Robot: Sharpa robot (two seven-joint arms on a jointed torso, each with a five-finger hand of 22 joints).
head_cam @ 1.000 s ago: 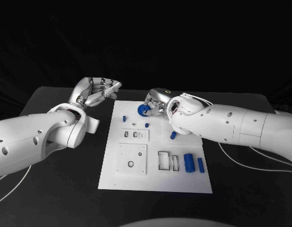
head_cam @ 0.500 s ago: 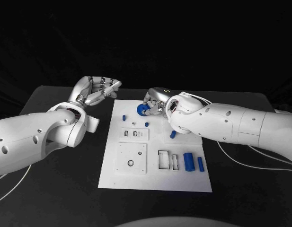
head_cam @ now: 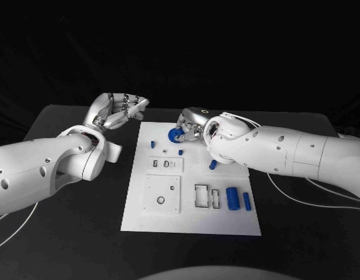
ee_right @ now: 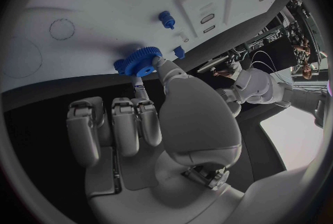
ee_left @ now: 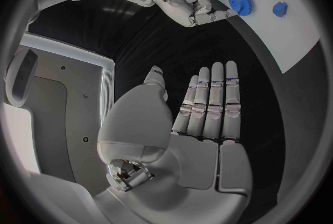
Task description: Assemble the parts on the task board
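Gear (head_cam: 175,136) pinched by right hand (head_cam: 193,125) near task board (head_cam: 192,224) far edge.

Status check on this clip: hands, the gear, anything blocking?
Right hand pinching blue gear at the board's far end. Left hand open, off the board. Nothing blocking.

Before me lies a black surface (head_cam: 79,245), matte and dim. Behind it hangs a black backdrop (head_cam: 180,52), unlit. White cables (head_cam: 314,201) trail across the surface on my right, others on my left.
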